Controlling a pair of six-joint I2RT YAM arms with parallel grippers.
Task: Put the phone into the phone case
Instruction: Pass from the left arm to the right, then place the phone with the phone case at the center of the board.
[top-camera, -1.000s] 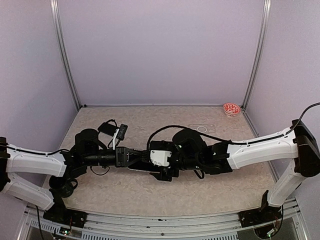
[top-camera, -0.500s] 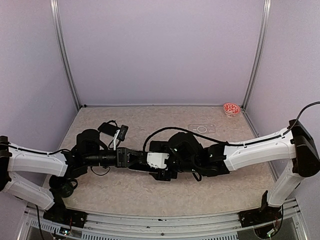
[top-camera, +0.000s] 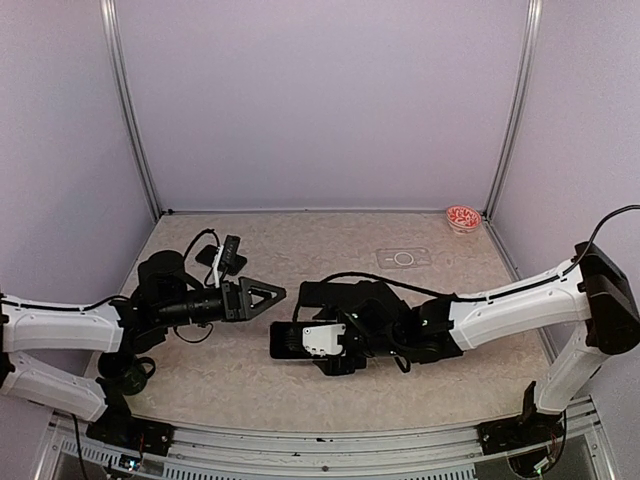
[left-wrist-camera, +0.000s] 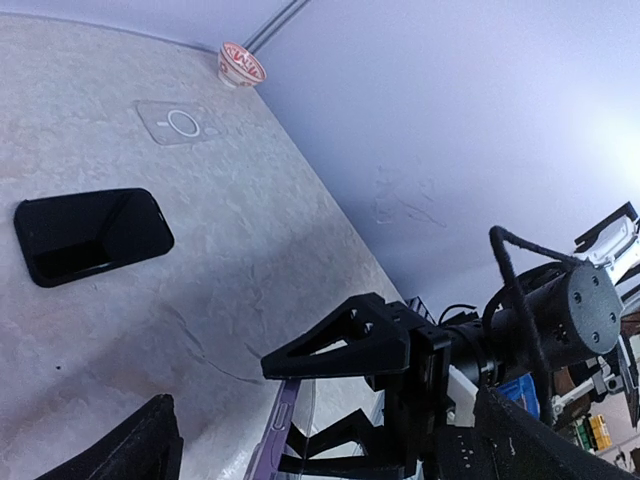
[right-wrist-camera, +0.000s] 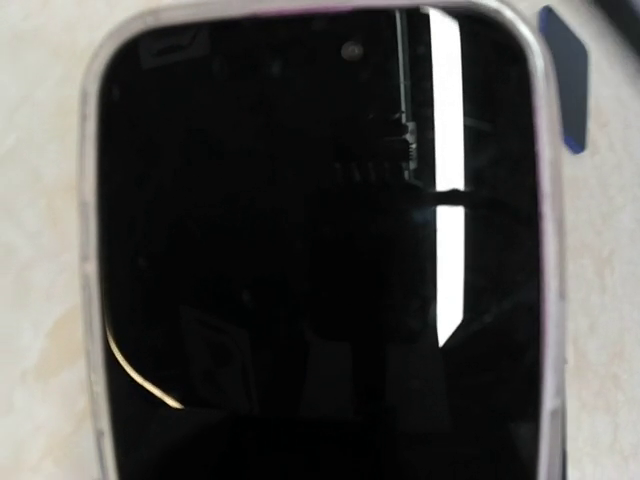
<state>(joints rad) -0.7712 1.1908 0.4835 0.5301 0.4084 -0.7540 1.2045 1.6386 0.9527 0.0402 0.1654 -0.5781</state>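
A black phone (right-wrist-camera: 320, 250) fills the right wrist view, with the translucent, purple-tinted rim of a phone case (right-wrist-camera: 92, 300) round its edge. My right gripper (top-camera: 305, 342) is shut across this cased phone (top-camera: 283, 340) at the middle of the table. In the left wrist view its two fingers stand above and below the case edge (left-wrist-camera: 272, 425). My left gripper (top-camera: 272, 297) hangs open to the left of it, apart from the phone, with nothing between its fingers (left-wrist-camera: 140, 445).
A second black phone (left-wrist-camera: 90, 235) lies flat on the table (top-camera: 250, 380), just behind the right gripper. Further back right lies a flat clear case with a ring mark (top-camera: 404, 258). A small red-patterned bowl (top-camera: 462, 218) stands in the back right corner.
My left gripper has opened and drawn back to the left, away from the phone. The right gripper has moved down a little with the cased phone.
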